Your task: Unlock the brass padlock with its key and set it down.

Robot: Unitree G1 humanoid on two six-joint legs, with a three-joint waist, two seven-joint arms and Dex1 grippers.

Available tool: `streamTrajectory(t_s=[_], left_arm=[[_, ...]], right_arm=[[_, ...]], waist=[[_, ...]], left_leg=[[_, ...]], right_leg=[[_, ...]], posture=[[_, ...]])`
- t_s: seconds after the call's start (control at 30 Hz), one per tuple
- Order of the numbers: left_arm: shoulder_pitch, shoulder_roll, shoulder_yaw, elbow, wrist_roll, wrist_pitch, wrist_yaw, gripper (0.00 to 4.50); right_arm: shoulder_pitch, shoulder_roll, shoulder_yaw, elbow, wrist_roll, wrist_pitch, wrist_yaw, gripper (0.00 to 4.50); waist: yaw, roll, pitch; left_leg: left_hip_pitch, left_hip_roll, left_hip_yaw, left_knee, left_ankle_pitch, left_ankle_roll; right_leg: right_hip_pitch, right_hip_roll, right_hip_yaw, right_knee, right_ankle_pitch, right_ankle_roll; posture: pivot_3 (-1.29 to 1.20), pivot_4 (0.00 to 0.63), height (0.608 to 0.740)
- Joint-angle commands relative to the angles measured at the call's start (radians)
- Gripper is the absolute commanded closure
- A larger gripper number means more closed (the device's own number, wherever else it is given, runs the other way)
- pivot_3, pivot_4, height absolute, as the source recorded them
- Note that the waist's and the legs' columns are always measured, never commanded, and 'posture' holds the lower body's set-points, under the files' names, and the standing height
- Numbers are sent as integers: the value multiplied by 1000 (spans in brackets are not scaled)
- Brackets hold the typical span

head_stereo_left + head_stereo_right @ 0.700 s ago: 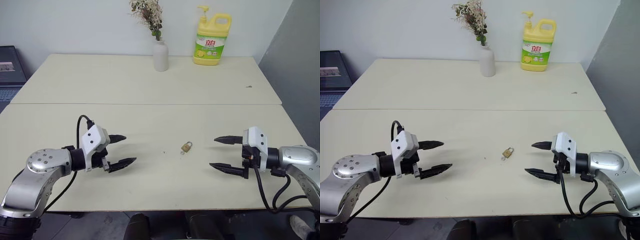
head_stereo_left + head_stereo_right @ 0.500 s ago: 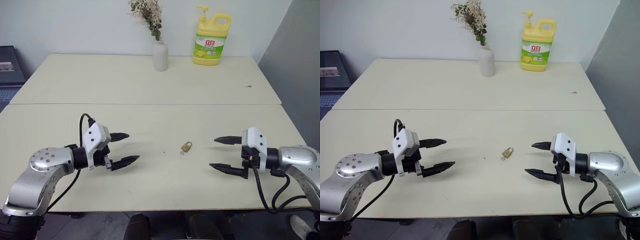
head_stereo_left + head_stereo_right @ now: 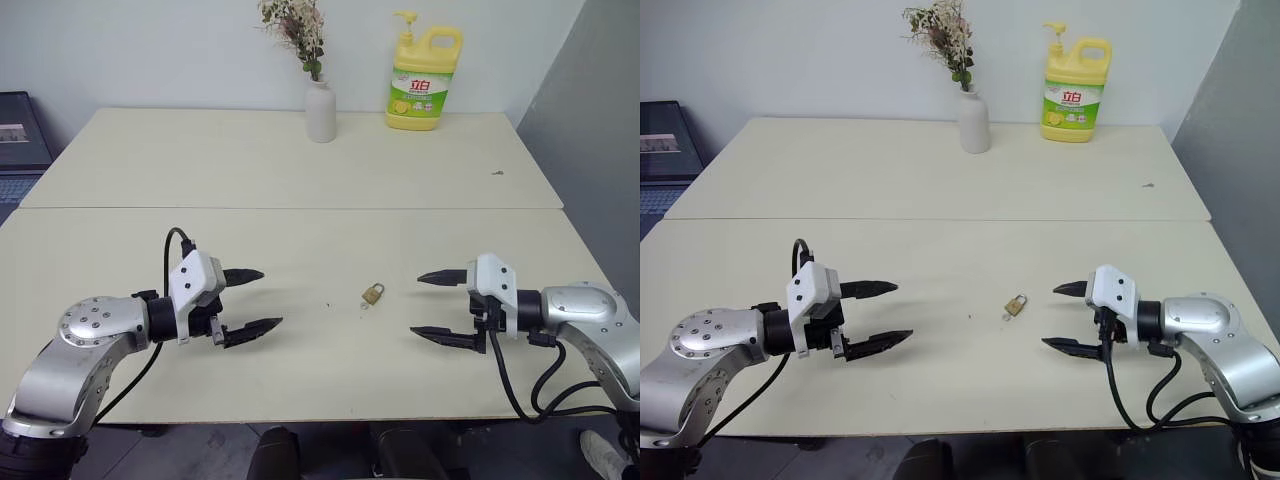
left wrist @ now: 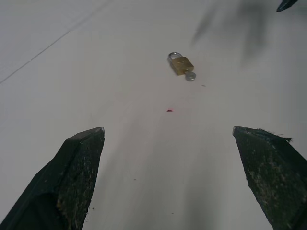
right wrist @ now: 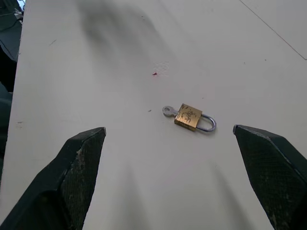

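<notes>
Padlock: your brass padlock (image 5: pixel 188 117) is lying flat on the desk (image 3: pixel 300 160), between both arms, key (image 5: pixel 167 111) sticking from its base.
Left fingers (image 3: pixel 249 300): spreading wide, holding nothing.
Right fingers (image 3: pixel 432 305): spreading wide, holding nothing.

golden-brass padlock (image 5: pixel 188 117), silvery key (image 5: pixel 168 111), black fingers (image 5: pixel 72 182)

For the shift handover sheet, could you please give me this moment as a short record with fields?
lock: small golden-brass padlock with silvery shackle, lying flat on the cream table
key: small silvery key sticking out of the padlock's base
left gripper: open, apart from the padlock
right gripper: open, apart from the padlock
background: white vase, yellow detergent bottle
</notes>
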Motion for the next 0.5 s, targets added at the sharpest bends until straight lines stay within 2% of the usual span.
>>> streamTrajectory(t_s=[0.03,0.23,0.5], left_arm=[[4,17,12,-40,-32,-23,-47,0],[-6,75,0,-49,-75,23,-134,0],[-39,77,-25,-39,-71,15,-149,0]], right_arm=[[-24,-19,9,-4,-10,5,24,32],[-90,-29,69,34,-66,-10,64,32],[-383,7,294,260,-237,-94,245,32]], waist=[[0,0,0],[-2,0,0],[-2,1,1]], left_leg=[[0,0,0,0,0,0],[0,0,0,0,0,0],[0,0,1,0,0,0]], right_leg=[[0,0,0,0,0,0],[-1,0,0,0,0,0],[-1,0,0,0,0,-1]], posture=[[0,150,740],[0,150,740],[0,150,740]])
